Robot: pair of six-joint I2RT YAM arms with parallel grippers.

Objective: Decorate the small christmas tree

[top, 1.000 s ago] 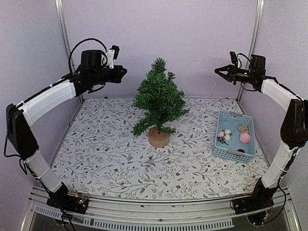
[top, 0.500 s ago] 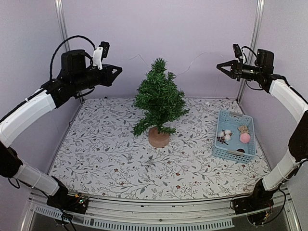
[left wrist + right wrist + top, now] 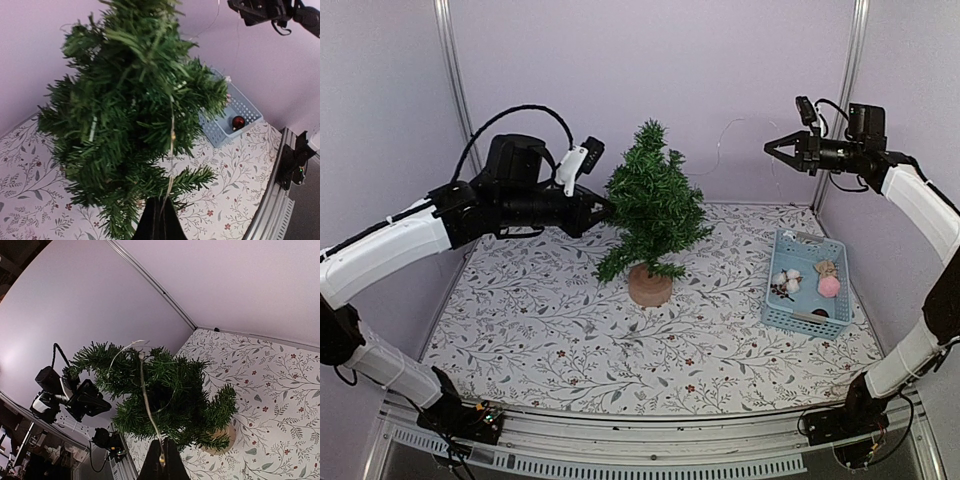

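Note:
The small christmas tree (image 3: 651,205) stands on its round wooden base (image 3: 650,286) at mid-table. A thin light-string wire (image 3: 172,142) runs through its branches. My left gripper (image 3: 606,208) is at the tree's left side, and its jaws are shut on the wire's end (image 3: 161,204). My right gripper (image 3: 770,150) is high, to the right of the tree, and is shut on the wire's other end (image 3: 162,446). From there the wire (image 3: 148,405) arcs over and down to the tree's right side. In the top view only a faint stretch of wire (image 3: 725,128) shows.
A blue basket (image 3: 785,243) at the right holds white cotton balls (image 3: 786,280), a pink ball (image 3: 829,286), a tan ornament and a dark red ball (image 3: 238,121). The purple back wall and the metal corner posts stand close behind both arms.
My left arm has swung down and to the right, from high by the left post to the tree's left side. My right gripper has shifted slightly toward the front of the table. The tree has stayed in place.

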